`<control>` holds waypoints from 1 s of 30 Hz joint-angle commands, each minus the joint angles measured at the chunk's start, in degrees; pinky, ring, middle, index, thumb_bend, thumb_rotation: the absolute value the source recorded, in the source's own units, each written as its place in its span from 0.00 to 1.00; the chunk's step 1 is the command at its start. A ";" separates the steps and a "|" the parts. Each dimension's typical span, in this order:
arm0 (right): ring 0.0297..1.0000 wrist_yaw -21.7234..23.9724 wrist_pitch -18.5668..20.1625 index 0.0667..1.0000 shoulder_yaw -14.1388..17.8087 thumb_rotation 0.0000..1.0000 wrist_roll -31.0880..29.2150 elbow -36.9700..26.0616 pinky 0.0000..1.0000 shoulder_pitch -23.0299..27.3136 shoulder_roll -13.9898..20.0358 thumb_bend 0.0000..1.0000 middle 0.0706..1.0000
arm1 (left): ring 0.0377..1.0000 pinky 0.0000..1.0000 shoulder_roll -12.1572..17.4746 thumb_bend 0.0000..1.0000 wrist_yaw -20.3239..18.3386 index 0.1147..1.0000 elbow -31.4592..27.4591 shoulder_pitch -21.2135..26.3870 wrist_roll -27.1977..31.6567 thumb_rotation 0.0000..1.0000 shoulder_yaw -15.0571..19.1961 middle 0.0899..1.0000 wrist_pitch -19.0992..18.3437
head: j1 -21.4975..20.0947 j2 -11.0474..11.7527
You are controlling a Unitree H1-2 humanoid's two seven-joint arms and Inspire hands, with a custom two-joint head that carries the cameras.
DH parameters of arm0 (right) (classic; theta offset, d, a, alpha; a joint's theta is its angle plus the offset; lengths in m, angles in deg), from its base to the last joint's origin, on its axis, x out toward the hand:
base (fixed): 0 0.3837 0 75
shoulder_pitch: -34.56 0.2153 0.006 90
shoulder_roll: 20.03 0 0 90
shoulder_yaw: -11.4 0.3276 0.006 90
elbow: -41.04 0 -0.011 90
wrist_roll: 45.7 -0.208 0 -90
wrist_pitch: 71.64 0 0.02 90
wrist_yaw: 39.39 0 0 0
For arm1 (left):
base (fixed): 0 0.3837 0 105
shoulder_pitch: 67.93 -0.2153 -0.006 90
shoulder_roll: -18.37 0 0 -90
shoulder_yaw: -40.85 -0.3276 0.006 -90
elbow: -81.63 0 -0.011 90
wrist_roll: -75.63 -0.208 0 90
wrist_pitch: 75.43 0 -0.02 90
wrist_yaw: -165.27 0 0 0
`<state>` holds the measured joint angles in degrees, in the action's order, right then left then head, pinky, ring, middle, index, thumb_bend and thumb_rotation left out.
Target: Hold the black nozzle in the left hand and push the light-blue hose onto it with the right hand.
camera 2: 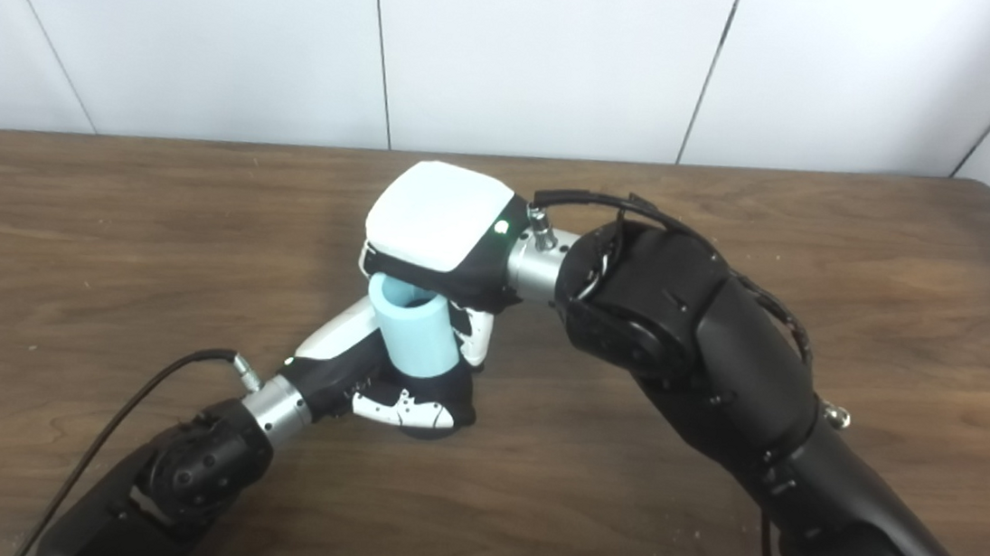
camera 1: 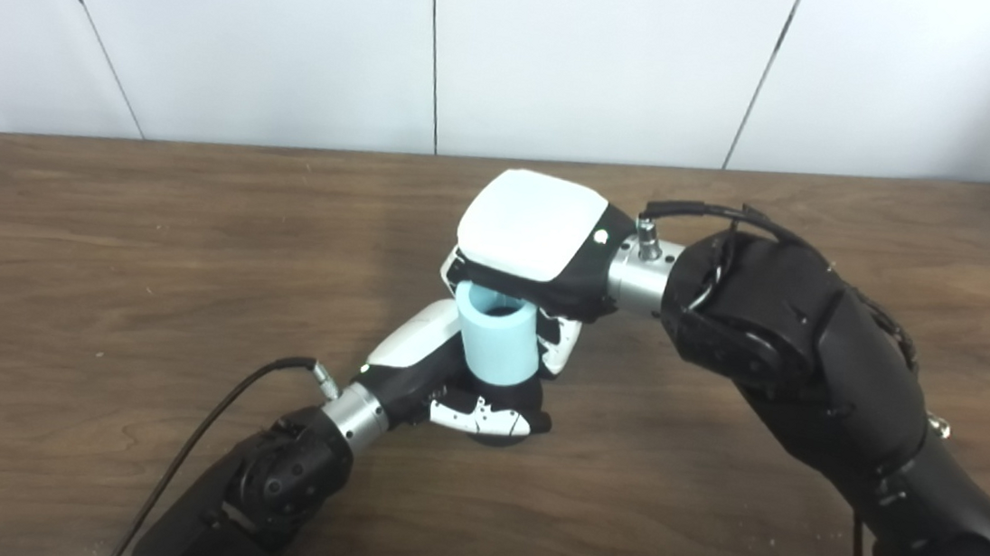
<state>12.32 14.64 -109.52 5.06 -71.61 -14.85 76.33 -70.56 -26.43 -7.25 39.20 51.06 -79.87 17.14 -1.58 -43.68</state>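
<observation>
1. White wall panels stand behind a dark brown wood-grain table (camera 1: 102,213), and both arms meet near the middle of it.
2. Low over the tabletop, the left hand (camera 1: 458,383) has its white-and-black fingers curled round something dark at the foot of the hose. That is probably the black nozzle (camera 1: 498,437), of which only a dark rounded edge shows beneath the fingers, so I cannot confirm its shape.
3. A short, light-blue cylindrical hose (camera 1: 498,337) stands nearly upright, tilted slightly, with its open upper end visible and its lower end sunk into the left hand's grasp.
4. Directly above it sits the right hand (camera 1: 534,245), its white back facing the cameras. Its fingers reach down around the top and far side of the hose, apparently closed on it, though the contact itself is hidden under the palm.
5. Judging progress: both pick-ups look done, the two pieces are brought together, and the hose seems at least started onto the nozzle.
6. Whether it is fully seated cannot be told, since the joint is covered. What likely remains is a final downward press along the hose axis, then letting go.
</observation>
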 commanded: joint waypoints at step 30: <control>0.37 -22.58 -9.73 0.49 -2.76 0.00 11.69 -0.97 0.32 -14.37 3.15 0.53 0.40 | 0.74 0.79 1.74 0.43 -8.63 0.52 2.35 -3.72 -2.08 0.50 -4.08 0.66 -5.44 | -0.09 -0.16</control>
<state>-11.33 9.61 -109.90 16.77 -74.44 -26.89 78.56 -70.08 -27.29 -8.01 39.12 50.91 -80.49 16.98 -1.67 -43.77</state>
